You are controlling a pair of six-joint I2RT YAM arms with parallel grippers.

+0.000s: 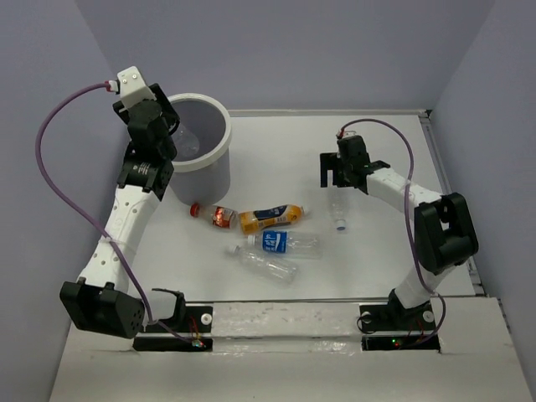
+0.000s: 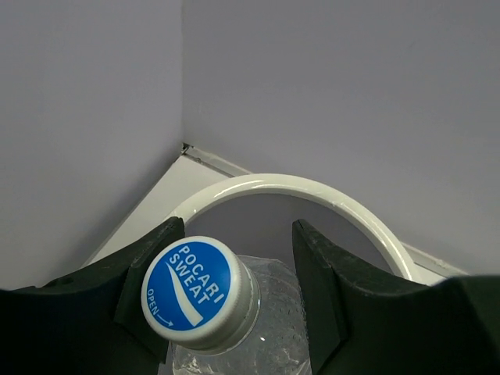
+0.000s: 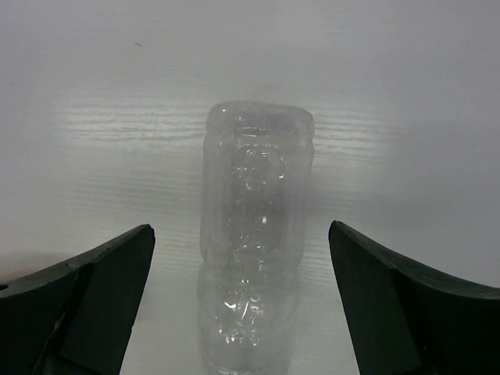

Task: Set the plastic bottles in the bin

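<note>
My left gripper [image 1: 170, 126] is at the left rim of the white bin [image 1: 219, 155]. It is shut on a clear bottle [image 2: 258, 328] with a blue cap [image 2: 190, 287], held over the bin's grey inside, with the rim [image 2: 312, 190] arching behind. My right gripper [image 1: 336, 174] stands open over a clear bottle [image 1: 337, 211] lying on the table. In the right wrist view that bottle [image 3: 258, 172] lies between the wide-apart fingers [image 3: 101, 281], which do not touch it. A small red-labelled bottle [image 1: 219, 216], an orange bottle [image 1: 270, 217], a blue-labelled clear bottle [image 1: 283, 244] and another clear bottle [image 1: 270, 265] lie mid-table.
Grey walls close in the white table on the left, back and right. A raised edge [image 1: 452, 201] runs along the table's right side. Both arm bases [image 1: 293, 322] sit on a strip at the near edge.
</note>
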